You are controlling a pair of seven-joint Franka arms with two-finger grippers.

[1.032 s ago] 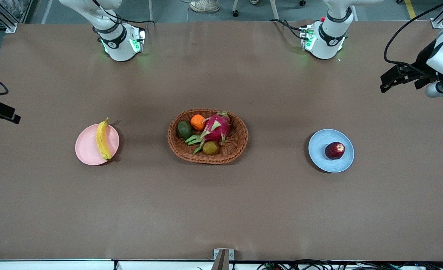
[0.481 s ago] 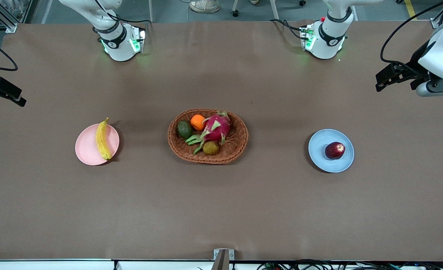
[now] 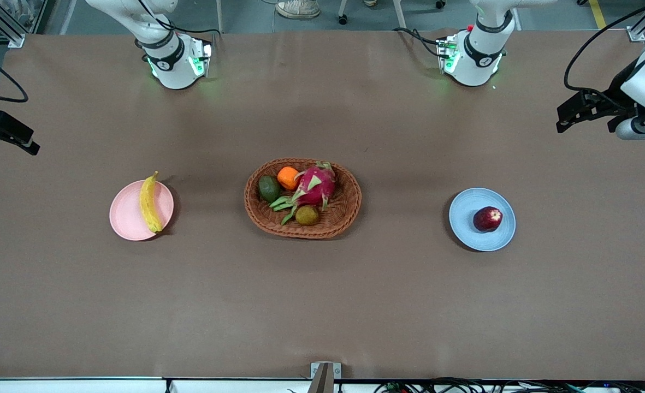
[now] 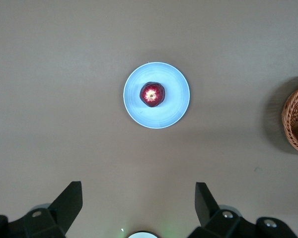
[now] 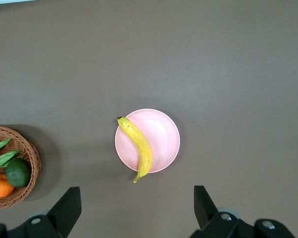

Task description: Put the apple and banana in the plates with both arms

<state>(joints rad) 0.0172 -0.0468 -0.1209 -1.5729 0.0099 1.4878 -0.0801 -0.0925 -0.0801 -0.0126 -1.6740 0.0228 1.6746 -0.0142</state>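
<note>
The dark red apple [image 3: 487,219] lies on the light blue plate [image 3: 467,207]; both show in the left wrist view, apple [image 4: 152,93] on plate [image 4: 174,110]. The yellow banana [image 3: 148,203] lies across the pale pink plate [image 3: 125,215]; the right wrist view shows banana [image 5: 138,147] and plate [image 5: 164,134]. My left gripper [image 3: 565,117] is open and empty, high over the left arm's end of the table. My right gripper [image 3: 24,144] is open and empty, high over the right arm's end of the table.
An oval brown wicker basket [image 3: 347,204] stands mid-table between the plates, with a pink dragon fruit [image 3: 317,184], an orange [image 3: 287,177], a dark green fruit [image 3: 268,188] and a brownish fruit [image 3: 307,215]. Both arm bases stand along the table's edge farthest from the front camera.
Both grippers have drifted at their ends of the table: the right one moved away from the front camera, the left one shifted slightly. The fruit and plates have not moved.
</note>
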